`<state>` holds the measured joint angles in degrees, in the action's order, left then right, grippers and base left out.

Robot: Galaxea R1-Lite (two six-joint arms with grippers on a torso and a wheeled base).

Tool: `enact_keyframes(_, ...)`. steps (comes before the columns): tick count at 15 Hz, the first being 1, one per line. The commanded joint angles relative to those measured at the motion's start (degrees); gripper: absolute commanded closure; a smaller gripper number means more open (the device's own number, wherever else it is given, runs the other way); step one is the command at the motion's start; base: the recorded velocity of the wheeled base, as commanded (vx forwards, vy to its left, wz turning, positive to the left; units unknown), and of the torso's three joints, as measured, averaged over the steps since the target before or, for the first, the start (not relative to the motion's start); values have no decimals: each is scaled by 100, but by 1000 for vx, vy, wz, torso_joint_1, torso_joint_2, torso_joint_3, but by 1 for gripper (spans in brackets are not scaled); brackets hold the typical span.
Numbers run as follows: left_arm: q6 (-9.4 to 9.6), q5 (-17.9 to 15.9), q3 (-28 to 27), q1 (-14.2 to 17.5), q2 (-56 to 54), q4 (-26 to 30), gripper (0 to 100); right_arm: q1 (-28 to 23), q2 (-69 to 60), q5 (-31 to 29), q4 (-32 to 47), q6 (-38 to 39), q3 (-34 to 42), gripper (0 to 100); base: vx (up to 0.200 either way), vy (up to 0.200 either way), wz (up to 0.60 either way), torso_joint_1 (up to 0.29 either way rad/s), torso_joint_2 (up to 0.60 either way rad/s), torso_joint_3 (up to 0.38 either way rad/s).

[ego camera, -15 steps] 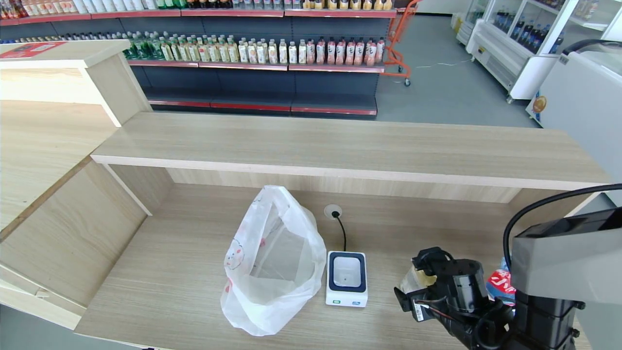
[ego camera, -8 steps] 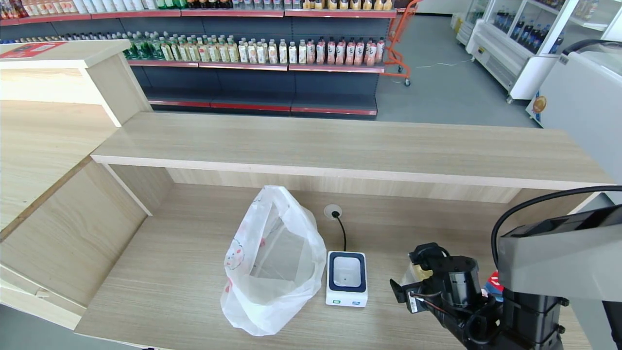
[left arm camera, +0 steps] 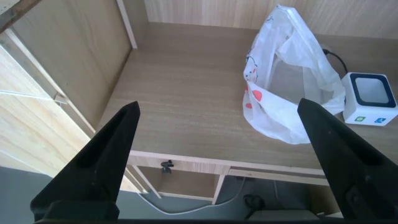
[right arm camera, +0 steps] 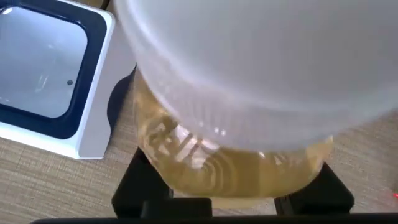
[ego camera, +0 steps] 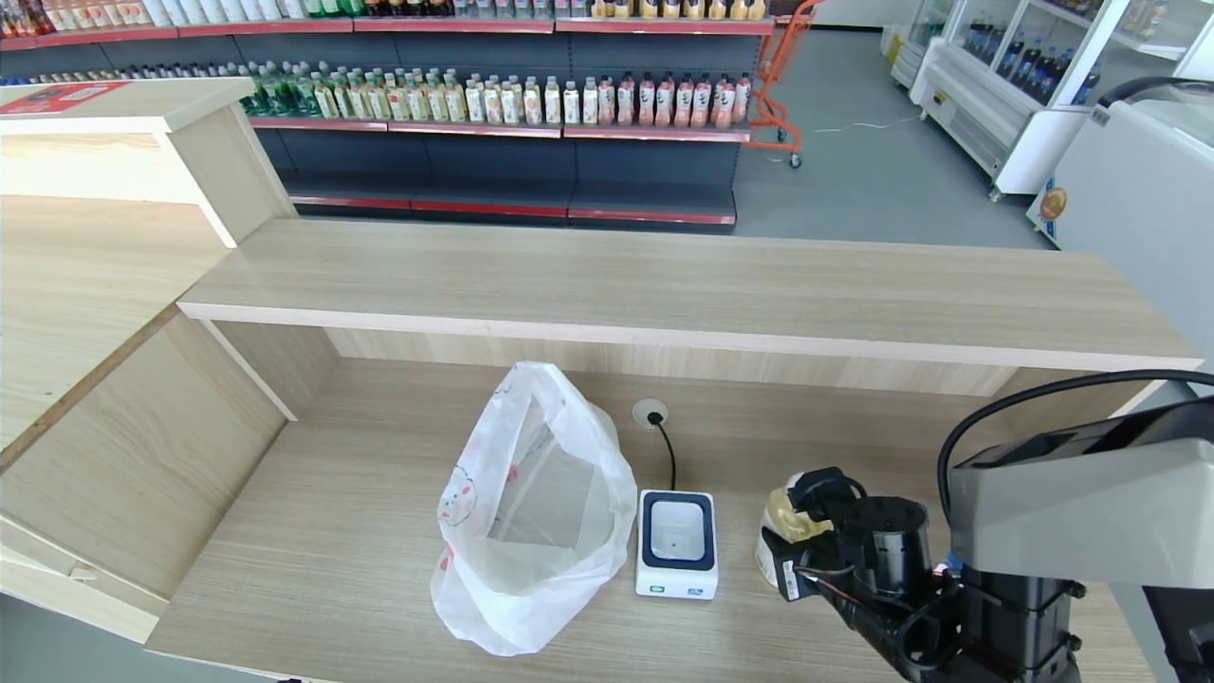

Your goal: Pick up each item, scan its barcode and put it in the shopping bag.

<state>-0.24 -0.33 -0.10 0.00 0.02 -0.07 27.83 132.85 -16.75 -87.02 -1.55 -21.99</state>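
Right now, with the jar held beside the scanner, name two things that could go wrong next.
1. The clear jar looks smooth; it might slip from the right gripper when turned for scanning.
2. The shopping bag is limp and stands close beside the scanner; the jar could snag its rim or knock the scanner.

No writing can be read anywhere. The shopping bag (ego camera: pixel 531 512), just left of the scanner (ego camera: pixel 676 543), bears a cartoon face and red blotches. The scanner's near face has small green and blue marks. Pale marks on the jar (right arm camera: pixel 230 155), just right of the scanner, are blurred. A red sign (ego camera: pixel 64 97) far behind and left of the scanner is unreadable.
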Motion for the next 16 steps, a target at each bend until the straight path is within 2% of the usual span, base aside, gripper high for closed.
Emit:
enact_keyframes(1, -2, -2, 1, 0, -2, -1, 0, -23, 4, -4, 9, -12, -42, 100, 0, 0, 0, 0, 0, 0)
enact_keyframes(7, -2, -2, 1, 0, -2, -1, 0, -120, 83, -13, 18, -381, -51, 100, 0, 0, 0, 0, 0, 0)
enact_keyframes(10, -2, -2, 1, 0, -2, -1, 0, -252, -128, 49, 18, -293, -165, 100, 0, 0, 0, 0, 0, 0)
enact_keyframes(13, -2, -2, 1, 0, -2, -1, 0, -709, -1060, 902, 624, -47, -174, 100, 0, 0, 0, 0, 0, 0)
enact_keyframes(14, -2, -2, 1, 0, -2, -1, 0, -946, -1596, 1420, 1266, -30, -244, 100, 0, 0, 0, 0, 0, 0)
enact_keyframes(15, -2, -2, 1, 0, -2, -1, 0, -1333, -2378, 2404, 2435, -12, -543, 100, 0, 0, 0, 0, 0, 0)
enact_keyframes(16, -2, -2, 1, 0, -2, -1, 0, -1482, -2809, 3002, 3182, 85, -754, 100, 0, 0, 0, 0, 0, 0)
